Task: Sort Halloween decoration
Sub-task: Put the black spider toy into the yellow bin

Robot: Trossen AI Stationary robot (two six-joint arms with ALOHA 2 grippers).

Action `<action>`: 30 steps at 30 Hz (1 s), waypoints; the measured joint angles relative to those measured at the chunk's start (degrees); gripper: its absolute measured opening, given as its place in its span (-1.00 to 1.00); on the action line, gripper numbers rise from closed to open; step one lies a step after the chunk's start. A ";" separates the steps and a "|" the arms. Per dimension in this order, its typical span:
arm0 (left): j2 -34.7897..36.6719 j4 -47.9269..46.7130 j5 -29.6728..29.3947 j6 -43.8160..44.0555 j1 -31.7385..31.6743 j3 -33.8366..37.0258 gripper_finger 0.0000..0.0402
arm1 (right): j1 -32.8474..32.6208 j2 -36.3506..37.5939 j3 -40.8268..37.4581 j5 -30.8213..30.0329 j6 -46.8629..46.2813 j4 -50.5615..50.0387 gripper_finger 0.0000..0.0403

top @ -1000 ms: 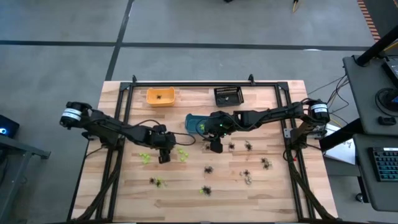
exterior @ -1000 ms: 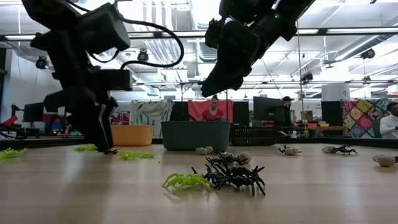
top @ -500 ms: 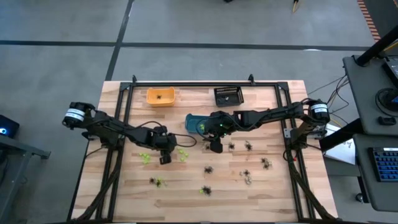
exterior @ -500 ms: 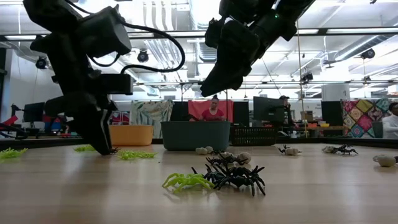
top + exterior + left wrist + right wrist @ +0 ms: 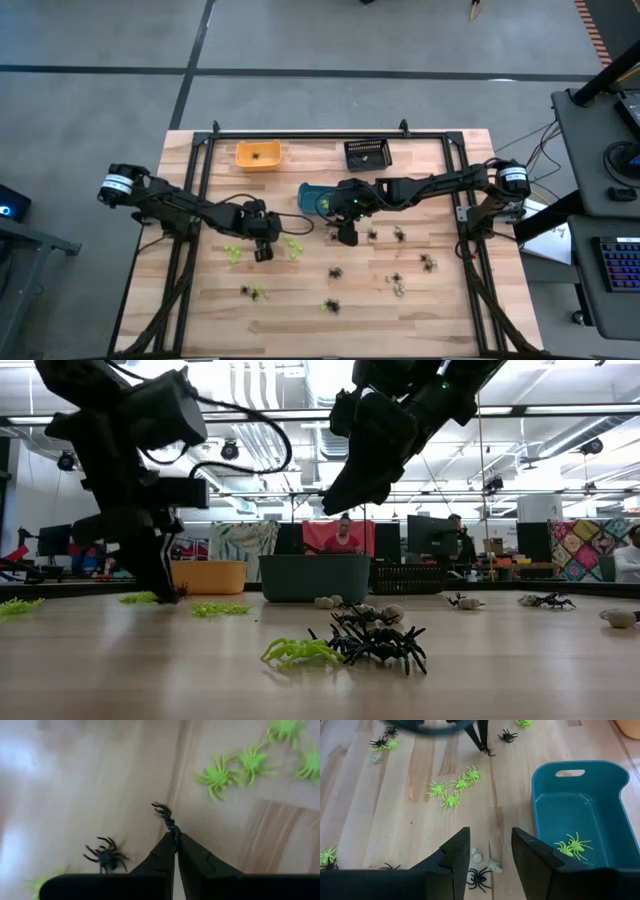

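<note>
Tiny plastic spiders lie scattered on the wooden table: lime green ones [image 5: 293,247] [image 5: 217,775] and black ones [image 5: 334,272] [image 5: 105,857], with small pale skulls among them. My left gripper [image 5: 263,255] [image 5: 175,845] points steeply down at the table's left middle, shut on a black spider [image 5: 167,817]. My right gripper [image 5: 346,238] [image 5: 490,855] hangs open above the table beside the teal bin [image 5: 315,198], with nothing between its fingers. Two green spiders [image 5: 572,845] lie in that bin. My left gripper pinches a black spider between its two fingertips [image 5: 167,847]. The spider's body and legs [image 5: 163,811] stick out past the tips. The fingers come slanting down from above. Whether the spider still rests on the table I cannot tell.
An orange bin [image 5: 257,155] and a black bin [image 5: 367,154] stand along the far edge. A green and black spider clump [image 5: 345,645] lies near the front edge. A metal frame [image 5: 205,150] borders the table. People sit in the room beyond.
My left gripper has stayed in place and shut its fingers on the black spider at the table. My right gripper has kept still.
</note>
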State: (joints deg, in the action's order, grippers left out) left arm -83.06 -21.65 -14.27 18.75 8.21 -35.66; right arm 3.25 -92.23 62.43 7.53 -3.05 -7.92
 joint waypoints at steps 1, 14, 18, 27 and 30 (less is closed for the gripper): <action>0.89 -0.02 -0.53 0.02 0.02 0.00 -1.00 | 0.00 0.00 0.00 0.00 0.00 0.00 -0.33; 19.58 -0.26 -7.05 -4.61 -3.19 -0.11 -1.00 | 0.00 0.00 0.00 0.00 0.15 0.10 -0.33; 23.96 -0.37 -9.24 -7.10 -7.84 -0.69 -1.00 | 0.00 0.00 0.00 0.00 0.26 0.11 -0.33; 24.72 -3.88 -8.14 -15.97 -26.73 -5.91 -1.00 | 0.00 0.00 0.00 -0.01 0.85 0.15 -0.33; 23.16 -4.32 -2.06 -19.78 -34.66 -6.81 -1.00 | 0.00 0.00 0.00 -0.01 1.10 0.15 -0.33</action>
State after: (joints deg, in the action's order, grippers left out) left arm -59.89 -25.97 -16.33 -1.03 -26.45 -42.47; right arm 3.25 -92.23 62.43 7.52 -1.95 -7.77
